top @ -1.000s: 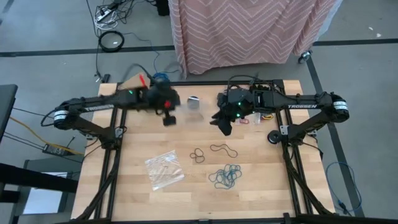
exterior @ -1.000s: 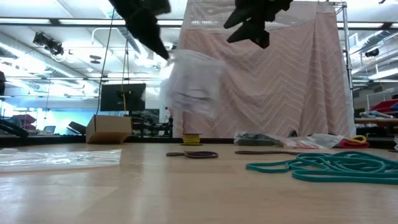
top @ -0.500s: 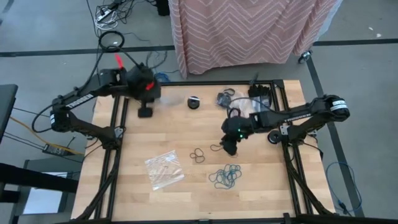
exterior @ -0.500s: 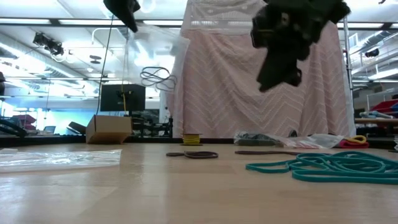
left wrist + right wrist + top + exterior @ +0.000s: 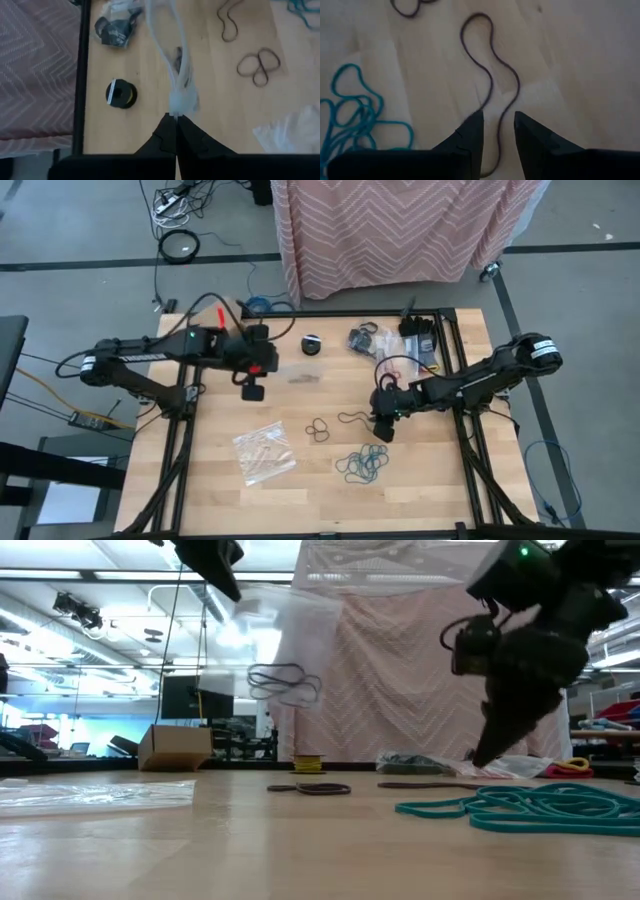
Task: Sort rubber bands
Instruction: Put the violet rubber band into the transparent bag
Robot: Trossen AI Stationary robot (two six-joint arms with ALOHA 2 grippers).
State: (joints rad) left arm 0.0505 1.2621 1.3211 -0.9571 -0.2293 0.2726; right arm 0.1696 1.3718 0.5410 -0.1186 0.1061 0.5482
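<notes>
Rubber bands are spread over the near half of the table: a teal pile (image 5: pixel 362 464), a little brown cluster (image 5: pixel 318 429), and one long dark band (image 5: pixel 490 80) lying loose between them. That dark one is what I'm on now. A second ago my right gripper (image 5: pixel 494 131) was up near the back of the table; since then it's dropped down to just above the wood, and its fingers have narrowed but aren't closed. They're straddling the near end of the dark band, one finger on each side of it, nothing gripped yet.

Meanwhile my left gripper (image 5: pixel 176 131) is pinched tight on the top of a clear plastic bag (image 5: pixel 177 75), holding it up over the table's left-back area. It has swung around a bit over the last second. From table level, a dark band (image 5: pixel 285 682) shows through the bag.

So I reckon this is the pick step, with the bag waiting to receive it.
</notes>
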